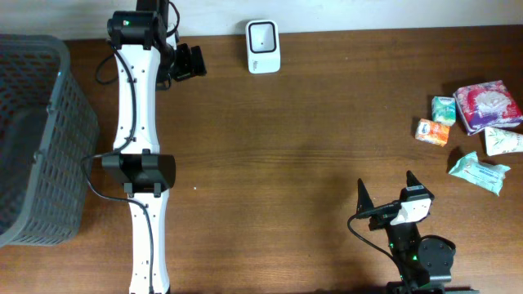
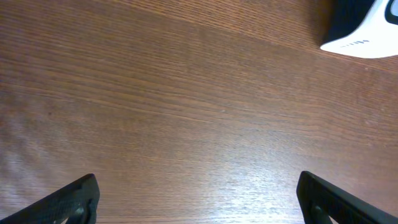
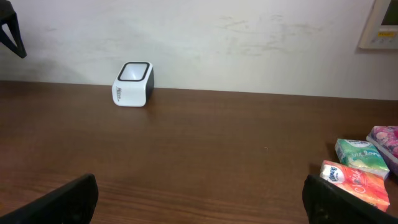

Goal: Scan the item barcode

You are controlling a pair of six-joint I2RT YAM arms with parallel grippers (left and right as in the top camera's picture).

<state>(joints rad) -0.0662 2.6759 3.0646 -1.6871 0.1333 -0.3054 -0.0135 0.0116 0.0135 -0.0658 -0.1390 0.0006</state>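
brown wood-grain worktop runs back to a pale wall. the items sit in a loose cluster ahead of the right gripper and off to its right, none of them touched: an orange packet nearest, a green packet just behind it, a pink pack beyond those, then a white packet and a teal tissue packet further right. whether any barcode faces up cannot be told.

the scanner, a small white box with a dark window, stands at the far edge of the worktop, well ahead of the right gripper and to its left. it is near the left gripper, in front of it and apart from it.

the right gripper has its fingers spread wide with nothing between them. the left gripper is likewise spread, only bare wood between its fingers.

a grey basket stands to the left of the left gripper, beside its arm.
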